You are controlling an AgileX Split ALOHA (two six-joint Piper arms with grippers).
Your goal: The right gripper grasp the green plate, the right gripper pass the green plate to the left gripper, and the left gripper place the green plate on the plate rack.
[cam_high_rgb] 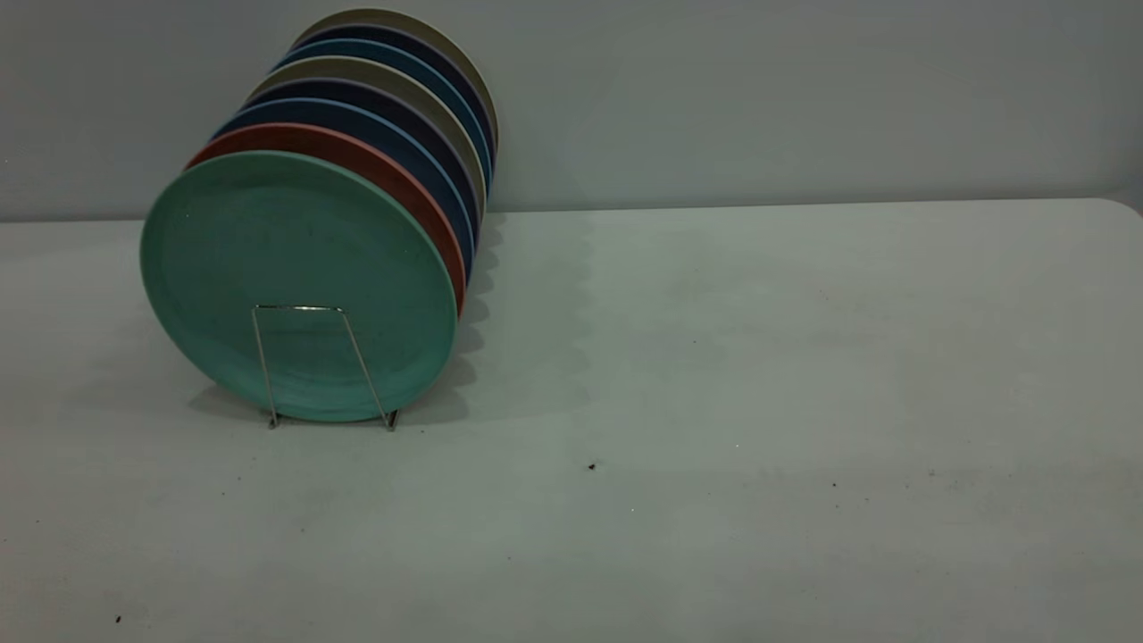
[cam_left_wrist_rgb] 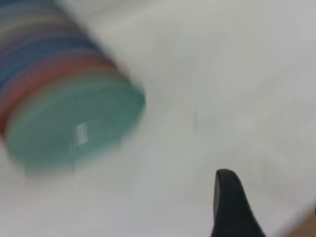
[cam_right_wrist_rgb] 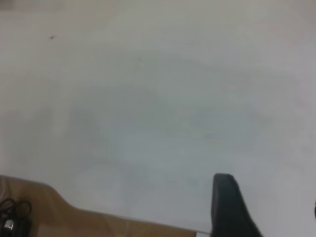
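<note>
The green plate (cam_high_rgb: 299, 268) stands upright at the front of the plate rack (cam_high_rgb: 299, 307), at the table's left. A wire loop of the rack crosses its lower face. Neither gripper shows in the exterior view. The left wrist view shows the green plate (cam_left_wrist_rgb: 74, 123) and the wire loop (cam_left_wrist_rgb: 81, 133) blurred and well away from the left gripper (cam_left_wrist_rgb: 269, 197), which is open and empty over bare table. The right gripper (cam_right_wrist_rgb: 266, 195) is open and empty over bare table near the table's edge, with no plate in its view.
Behind the green plate the rack holds a salmon-pink plate (cam_high_rgb: 375, 170) and several dark blue and beige plates. A grey wall (cam_high_rgb: 804, 89) rises behind the table. The right wrist view shows the table edge, wood flooring (cam_right_wrist_rgb: 49, 212) and black cables (cam_right_wrist_rgb: 12, 212).
</note>
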